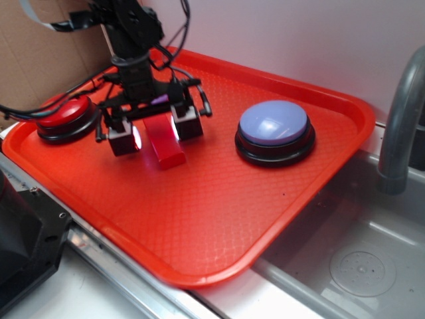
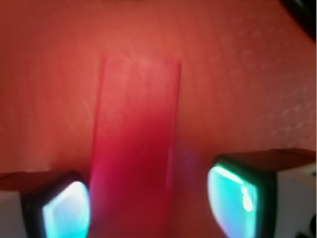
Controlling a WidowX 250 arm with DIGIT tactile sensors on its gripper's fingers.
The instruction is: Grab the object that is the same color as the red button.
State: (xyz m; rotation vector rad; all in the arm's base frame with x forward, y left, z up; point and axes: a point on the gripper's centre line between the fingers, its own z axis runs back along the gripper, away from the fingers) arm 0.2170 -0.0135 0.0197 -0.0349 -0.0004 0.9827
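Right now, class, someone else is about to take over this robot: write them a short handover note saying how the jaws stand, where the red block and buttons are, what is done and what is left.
Gripper: low over the red tray, jaws open, one on each side of the red block. The wrist view shows a gap on both sides, so no grip yet.
Red block: flat on the tray, between the jaws.
Red button: at the tray's left end. Lavender-blue button: to the right, apart from the arm.
Done: right object picked out, jaws lined up around it.
Left: close on the block and lift.
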